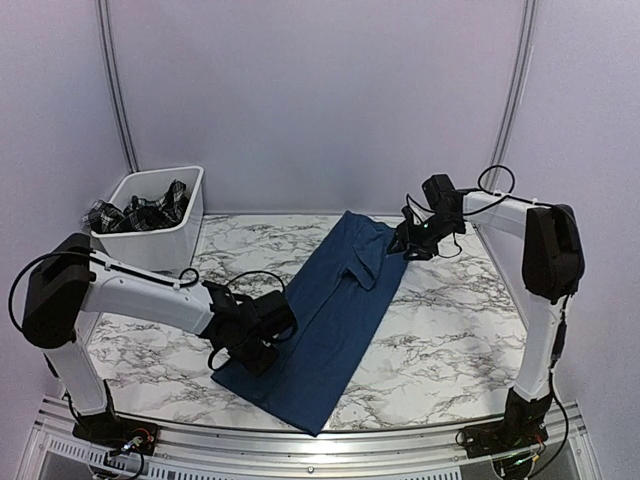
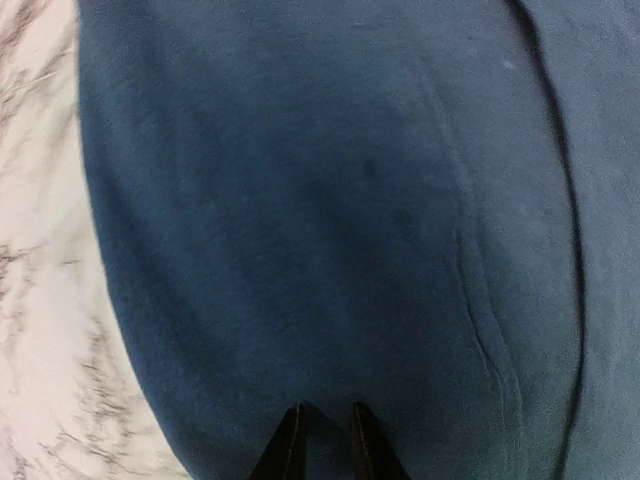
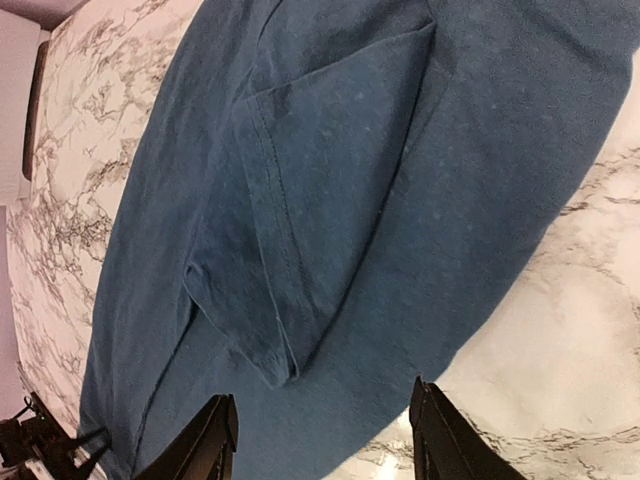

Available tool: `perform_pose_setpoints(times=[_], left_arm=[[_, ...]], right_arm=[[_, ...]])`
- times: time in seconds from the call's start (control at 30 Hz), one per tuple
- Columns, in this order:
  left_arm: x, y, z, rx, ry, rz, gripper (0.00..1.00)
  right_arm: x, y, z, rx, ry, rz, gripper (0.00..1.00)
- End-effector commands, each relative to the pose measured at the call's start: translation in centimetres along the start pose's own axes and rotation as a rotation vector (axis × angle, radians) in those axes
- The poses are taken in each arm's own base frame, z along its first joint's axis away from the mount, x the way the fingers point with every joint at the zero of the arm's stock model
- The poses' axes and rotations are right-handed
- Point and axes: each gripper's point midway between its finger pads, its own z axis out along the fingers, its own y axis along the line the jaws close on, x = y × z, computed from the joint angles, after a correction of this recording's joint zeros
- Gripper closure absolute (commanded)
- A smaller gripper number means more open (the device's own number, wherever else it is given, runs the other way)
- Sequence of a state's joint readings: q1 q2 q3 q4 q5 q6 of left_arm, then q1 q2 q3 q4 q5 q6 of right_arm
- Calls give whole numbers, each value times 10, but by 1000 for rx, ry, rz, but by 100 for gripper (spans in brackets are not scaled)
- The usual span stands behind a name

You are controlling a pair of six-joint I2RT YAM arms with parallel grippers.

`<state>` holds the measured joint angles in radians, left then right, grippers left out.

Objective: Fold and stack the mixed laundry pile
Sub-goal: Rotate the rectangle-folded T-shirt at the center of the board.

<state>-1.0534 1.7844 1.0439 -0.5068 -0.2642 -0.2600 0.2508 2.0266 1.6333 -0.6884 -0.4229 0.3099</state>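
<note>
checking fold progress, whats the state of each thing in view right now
navy t-shirt: laid flat in a long strip, one sleeve folded onto the body
plaid garment: bunched up in the bin, unfolded
white bin: upright, at the table's far left corner
left pincer: nearly closed on the shirt's near end, hold unclear
right pincer: open, at the shirt's far end

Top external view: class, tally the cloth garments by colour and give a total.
Navy blue t-shirt, spread on the table: 1
Black-and-white plaid garment, bunched in the white bin: 1
Total: 2
</note>
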Motion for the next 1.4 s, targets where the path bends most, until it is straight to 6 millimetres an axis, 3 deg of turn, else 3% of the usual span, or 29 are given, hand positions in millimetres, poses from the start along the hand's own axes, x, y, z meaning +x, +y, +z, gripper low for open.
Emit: perform_pose_setpoints(times=[0.0,0.07,0.17,0.4,0.63,0.77,0.9,0.97,1.07,1.2,1.3,1.37], left_arm=[[43,-76,-23,190,131,73,81],[23,-70,-38,166,51,32,79],[-2,-42,-51,109,-36,-60,74],[-38,22,-65,75,-154,-288,68],[-48,57,-54,103,-172,-435,68],[-51,66,-41,109,-152,-475,68],[-63,72,-33,126,-162,-504,66],[-75,72,-33,140,-183,-503,63],[-95,72,-44,160,-243,-488,57],[-121,81,-78,167,-386,-466,45],[-136,91,-115,161,-510,-421,24],[-144,99,-143,135,-594,-370,4]], right_arm=[[5,28,1,12,-12,-98,45],[11,35,13,23,13,-120,47],[21,38,33,61,58,-157,51],[41,20,90,140,177,-225,65],[3,10,132,207,143,-303,70],[-24,16,156,154,101,-321,70],[-49,29,161,79,19,-331,67],[-63,42,154,46,-28,-352,63],[-91,66,115,40,-124,-391,55],[-115,98,35,61,-262,-426,37],[-123,111,-33,119,-373,-442,21],[-129,106,-78,174,-477,-410,3]])
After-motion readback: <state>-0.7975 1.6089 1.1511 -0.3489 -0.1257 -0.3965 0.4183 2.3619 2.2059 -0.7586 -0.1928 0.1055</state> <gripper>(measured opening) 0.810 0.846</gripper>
